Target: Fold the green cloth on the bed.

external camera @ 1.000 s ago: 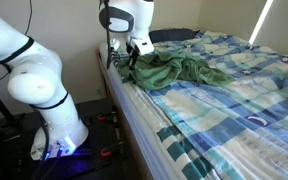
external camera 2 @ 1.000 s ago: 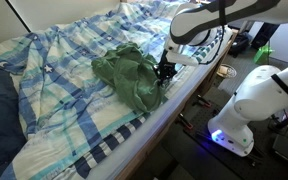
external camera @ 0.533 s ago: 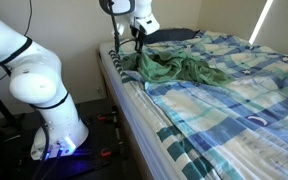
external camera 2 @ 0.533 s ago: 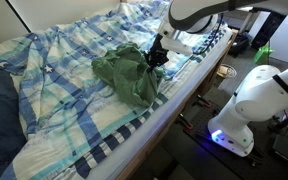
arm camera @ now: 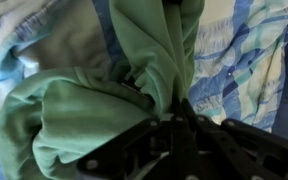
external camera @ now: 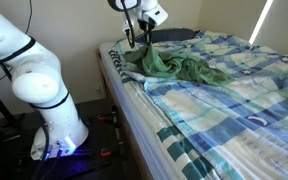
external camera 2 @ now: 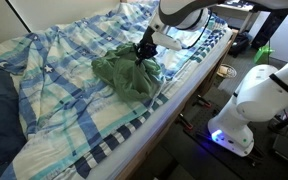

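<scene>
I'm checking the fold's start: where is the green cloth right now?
In an exterior view the green cloth lies rumpled by the robot-side edge of the bed, one part pinched up in the gripper.

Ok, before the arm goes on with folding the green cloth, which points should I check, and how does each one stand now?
1. Grip on the green cloth: ok, the gripper is shut on a raised part of it.
2. Only green fabric at the fingers: ok in the wrist view.
3. One clean edge or corner held: not ok, a bunched fold is pinched.
4. Rest of the cloth flat: not ok, it lies rumpled.
5. Cloth wholly on the bed: ok in both exterior views.
</scene>
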